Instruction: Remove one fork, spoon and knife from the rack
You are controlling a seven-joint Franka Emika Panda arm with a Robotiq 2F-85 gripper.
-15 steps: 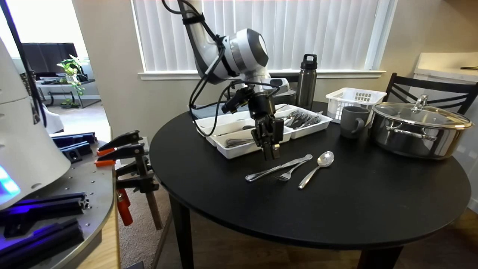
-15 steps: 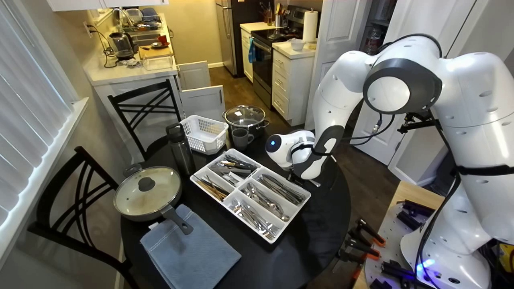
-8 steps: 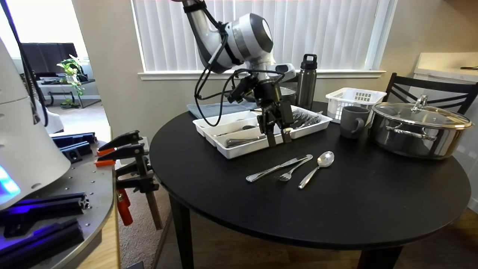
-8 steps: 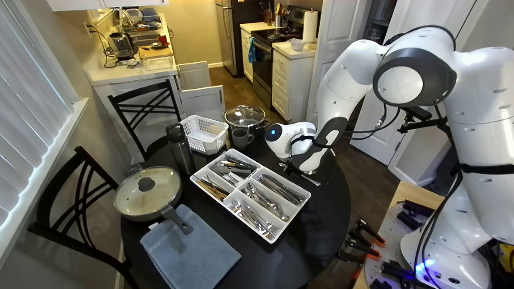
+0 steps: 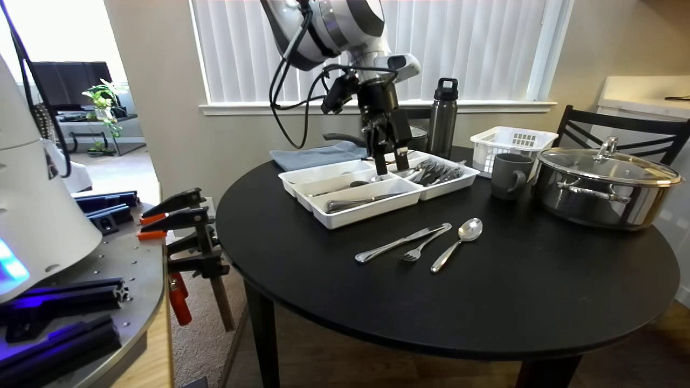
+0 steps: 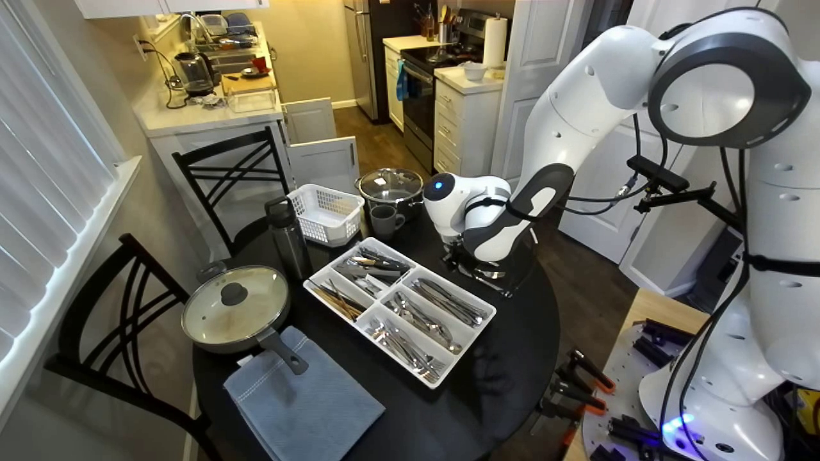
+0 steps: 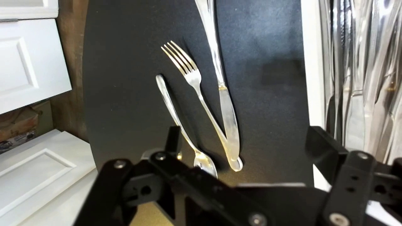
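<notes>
Hovering spread above surface, end effector holds nothing; knife, fork, spoon lie outside rack. Next, likely lowering into the rack.

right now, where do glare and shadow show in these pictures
Wrist view: white glare along the handle of the loose table knife, plus a dim, soft-edged shadow between it and the cutlery tray; in an exterior view: background behind the dark screen washed out white; in an exterior view: dark shadow on the black round table beside the tray.
</notes>
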